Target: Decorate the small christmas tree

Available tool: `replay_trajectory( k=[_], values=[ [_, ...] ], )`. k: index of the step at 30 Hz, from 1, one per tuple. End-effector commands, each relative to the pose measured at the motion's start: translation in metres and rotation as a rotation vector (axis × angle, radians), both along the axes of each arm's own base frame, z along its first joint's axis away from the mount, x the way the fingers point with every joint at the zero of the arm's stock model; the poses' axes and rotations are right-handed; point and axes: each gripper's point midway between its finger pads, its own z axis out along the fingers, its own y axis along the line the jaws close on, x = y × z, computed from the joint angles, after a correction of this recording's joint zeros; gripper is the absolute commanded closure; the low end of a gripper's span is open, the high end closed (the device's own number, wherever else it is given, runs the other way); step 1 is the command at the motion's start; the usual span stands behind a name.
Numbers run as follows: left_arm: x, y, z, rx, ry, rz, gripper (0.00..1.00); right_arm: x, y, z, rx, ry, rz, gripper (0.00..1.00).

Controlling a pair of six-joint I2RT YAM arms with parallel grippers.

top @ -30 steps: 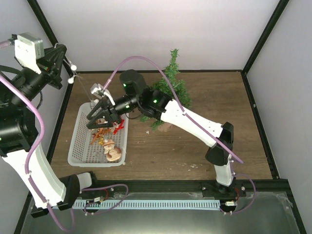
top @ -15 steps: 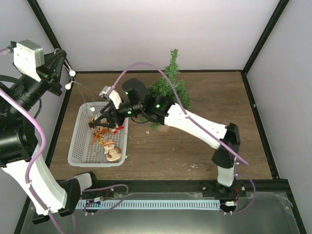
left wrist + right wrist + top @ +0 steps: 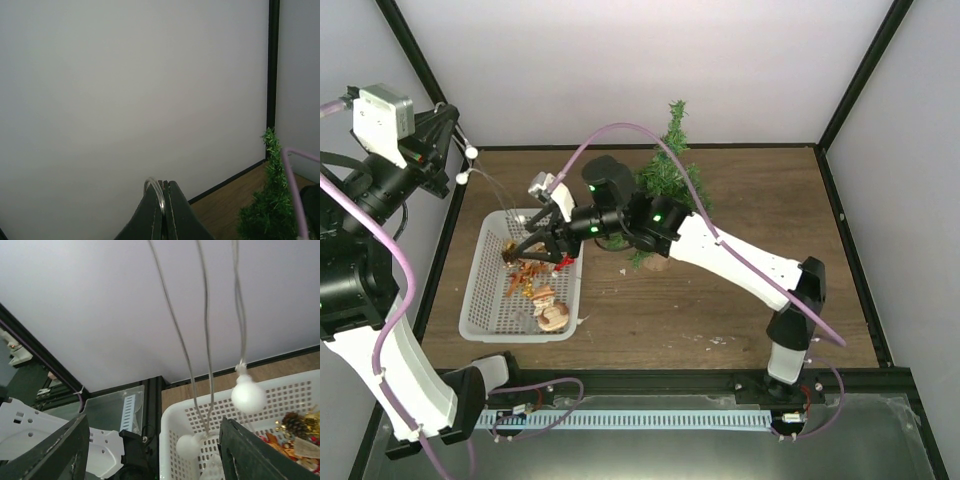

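The small christmas tree (image 3: 670, 180) stands upright at the back middle of the table, and its tip shows in the left wrist view (image 3: 270, 200). My left gripper (image 3: 455, 150) is raised high at the left, shut (image 3: 163, 192) on the thin clear wire of a light string (image 3: 485, 185) with white bulbs (image 3: 248, 394). The string hangs down into the white basket (image 3: 485, 290). My right gripper (image 3: 532, 252) hovers high over the basket's far end, open (image 3: 154, 421). The hanging wires and a bulb (image 3: 190, 445) lie between its fingers without touching them.
Inside the basket lie a pine cone (image 3: 295, 424), gold and red ornaments (image 3: 532, 272) and a round tan figure (image 3: 554, 316). The right arm's purple cable (image 3: 620, 135) arcs over the tree. Black frame posts (image 3: 850, 95) edge the table.
The right gripper has sunk a little toward the basket and its jaws have spread wider. The right arm's elbow has swung to the right. The left gripper has barely moved and still holds the string.
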Motion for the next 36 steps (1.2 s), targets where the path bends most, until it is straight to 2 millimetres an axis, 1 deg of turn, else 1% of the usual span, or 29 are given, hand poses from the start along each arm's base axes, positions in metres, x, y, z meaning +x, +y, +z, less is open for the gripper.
replay_trajectory(
  k=[1,5,9,12,17,19,21,23,27,30,33,36],
  values=[
    [-0.009,-0.005,0.005,0.001,-0.018,-0.021,1.0,-0.006,0.018,-0.009,0.031,0.017,0.1,0.36],
    [-0.009,-0.006,0.004,0.0,-0.011,-0.027,1.0,-0.005,0.031,-0.007,0.049,0.028,0.133,0.36],
    [-0.009,-0.006,0.002,0.001,-0.006,-0.028,1.0,-0.002,0.039,-0.006,0.058,0.033,0.148,0.36],
    [-0.008,-0.006,0.001,-0.002,-0.001,-0.029,1.0,-0.001,0.042,-0.01,0.057,0.041,0.155,0.36],
    [-0.007,-0.006,0.0,-0.005,0.005,-0.032,1.0,-0.002,0.042,-0.009,0.066,0.051,0.174,0.37],
    [-0.003,-0.003,-0.002,-0.006,0.01,-0.02,1.0,-0.007,0.04,-0.003,0.08,0.064,0.215,0.39],
    [0.002,0.0,-0.004,-0.005,0.019,-0.008,1.0,-0.02,0.035,0.005,0.099,0.081,0.284,0.41],
    [0.004,0.001,-0.006,-0.003,0.023,-0.004,1.0,-0.027,0.029,0.012,0.114,0.083,0.312,0.42],
    [0.004,-0.001,-0.006,-0.011,0.026,-0.021,1.0,-0.034,0.025,0.015,0.123,0.091,0.353,0.42],
    [0.003,-0.004,-0.006,-0.015,0.025,-0.035,1.0,-0.042,0.025,0.016,0.133,0.137,0.438,0.42],
    [0.004,-0.003,-0.008,-0.01,0.026,-0.032,1.0,-0.053,0.021,0.028,0.163,0.169,0.538,0.43],
    [0.007,0.0,-0.011,-0.004,0.034,-0.019,1.0,-0.061,0.014,0.043,0.187,0.171,0.591,0.44]
  ],
)
